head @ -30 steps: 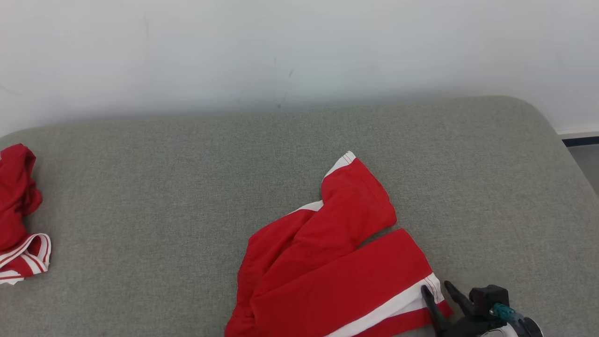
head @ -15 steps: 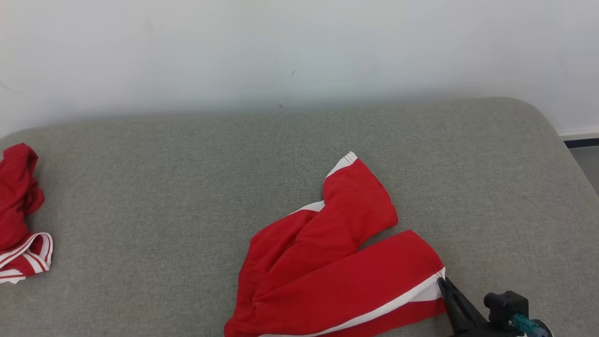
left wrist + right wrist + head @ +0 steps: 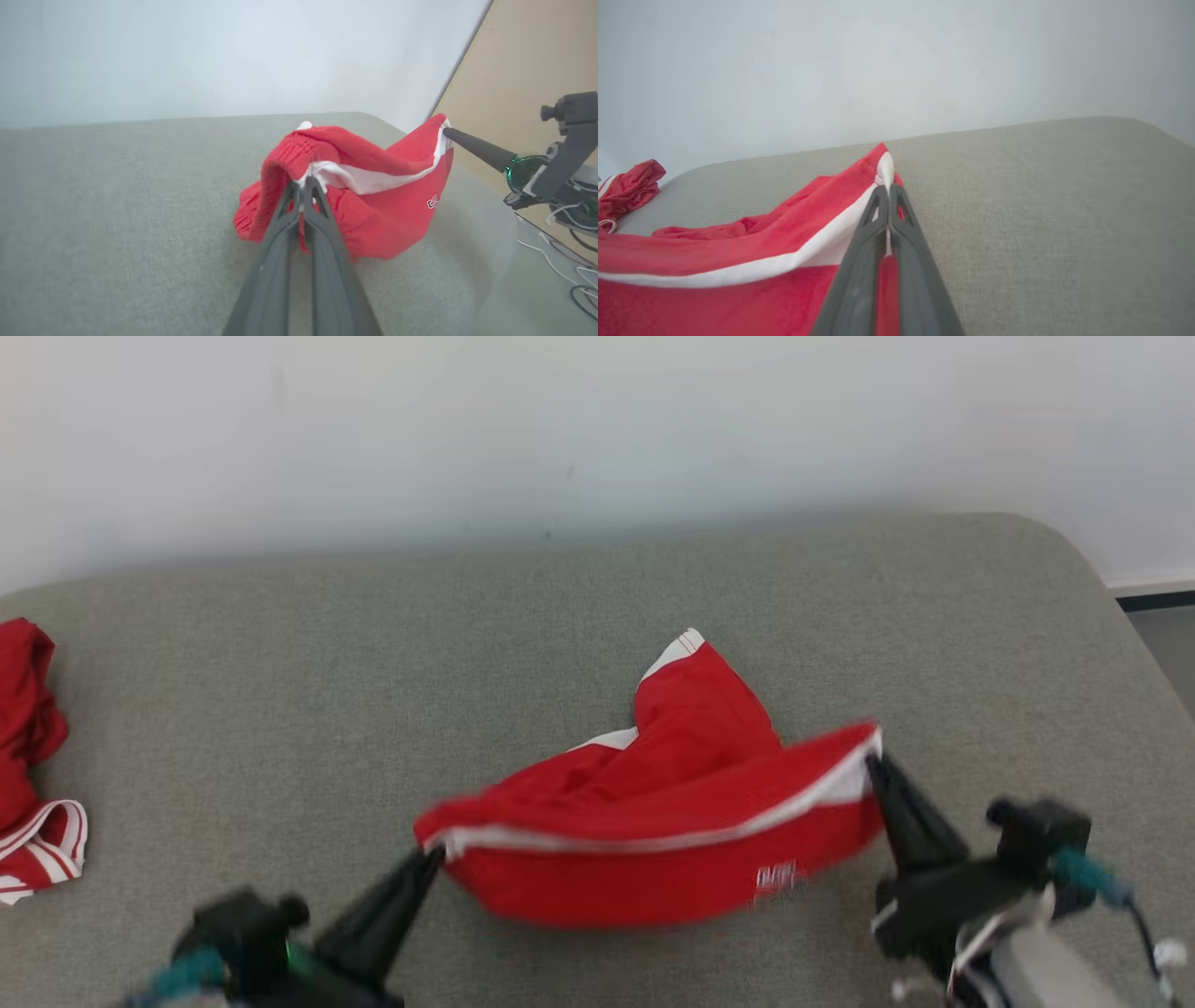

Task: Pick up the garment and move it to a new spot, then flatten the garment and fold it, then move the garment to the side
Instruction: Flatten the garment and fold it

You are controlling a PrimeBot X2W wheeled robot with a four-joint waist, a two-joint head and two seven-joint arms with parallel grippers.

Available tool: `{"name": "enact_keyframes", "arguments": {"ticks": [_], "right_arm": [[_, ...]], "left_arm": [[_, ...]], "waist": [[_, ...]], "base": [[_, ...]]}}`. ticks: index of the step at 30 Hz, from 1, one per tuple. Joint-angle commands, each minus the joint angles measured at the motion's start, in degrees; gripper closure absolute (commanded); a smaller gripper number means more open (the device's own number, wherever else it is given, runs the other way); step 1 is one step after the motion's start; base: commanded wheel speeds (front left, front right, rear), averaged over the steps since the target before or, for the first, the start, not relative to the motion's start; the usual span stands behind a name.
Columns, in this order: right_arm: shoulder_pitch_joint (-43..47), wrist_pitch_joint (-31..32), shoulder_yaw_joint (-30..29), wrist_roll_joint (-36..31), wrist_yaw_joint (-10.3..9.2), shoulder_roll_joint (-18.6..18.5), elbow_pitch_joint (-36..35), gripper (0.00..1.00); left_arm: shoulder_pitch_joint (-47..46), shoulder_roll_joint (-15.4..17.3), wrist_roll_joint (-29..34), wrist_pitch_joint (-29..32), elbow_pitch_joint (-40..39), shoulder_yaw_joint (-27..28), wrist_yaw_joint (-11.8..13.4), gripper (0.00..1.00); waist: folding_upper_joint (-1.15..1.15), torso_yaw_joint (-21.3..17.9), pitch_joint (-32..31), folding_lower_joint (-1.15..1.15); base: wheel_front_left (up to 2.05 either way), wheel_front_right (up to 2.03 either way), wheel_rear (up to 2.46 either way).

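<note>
Saw a second red-and-white garment [image 3: 33, 775] crumpled well left of the left gripper [image 3: 431, 856]. Noted grey fabric worktop [image 3: 280, 691] beneath it, white wall [image 3: 560, 429] beyond, cables [image 3: 556, 266] past the right gripper [image 3: 446, 131].

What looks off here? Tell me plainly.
Nothing is damaged. The garment hangs bunched between the left gripper and right gripper, both shut on its striped edge, with its far end resting on the cushion. A second red garment lies crumpled at the cushion's left edge.

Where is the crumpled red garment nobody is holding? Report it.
In the head view, the crumpled red garment with white stripes lies at the grey fabric cushion's far left edge, well left of the lifted red shorts.
</note>
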Motion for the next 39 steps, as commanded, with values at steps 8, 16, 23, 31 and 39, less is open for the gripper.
{"name": "enact_keyframes", "arguments": {"ticks": [8,16,23,31,39], "right_arm": [[-23.0,4.8,0.5,5.1,0.08,-0.4,-0.6,1.00],[-52.9,12.6,0.2,12.4,0.08,2.4,6.8,1.00],[-75.5,14.0,-3.0,14.8,0.08,5.5,17.9,1.00],[-90.5,12.0,-2.2,12.1,0.09,4.7,25.5,1.00],[-91.3,8.9,-0.3,13.9,0.09,3.2,27.3,1.00]], "left_arm": [[-30.1,7.3,-7.1,8.1,-1.2,-4.8,0.1,1.00],[-64.2,10.1,-13.5,15.5,7.9,-8.4,0.1,1.00],[-86.0,7.2,-16.1,14.7,16.5,-12.3,0.1,1.00],[-100.5,4.6,-18.8,10.5,23.1,-18.0,0.1,1.00],[-101.4,4.4,-25.1,4.3,23.2,-24.8,0.1,1.00]], "waist": [[0.00,-1.1,9.6,0.00],[0.00,-3.8,22.6,0.00],[0.00,-4.3,30.0,0.00],[0.00,-4.0,34.4,0.00],[0.00,-3.5,36.7,0.00]], "base": [[0.00,0.00,0.00],[0.00,0.00,0.00],[0.00,0.00,0.00],[0.00,0.00,0.00],[0.00,0.00,0.00]]}}
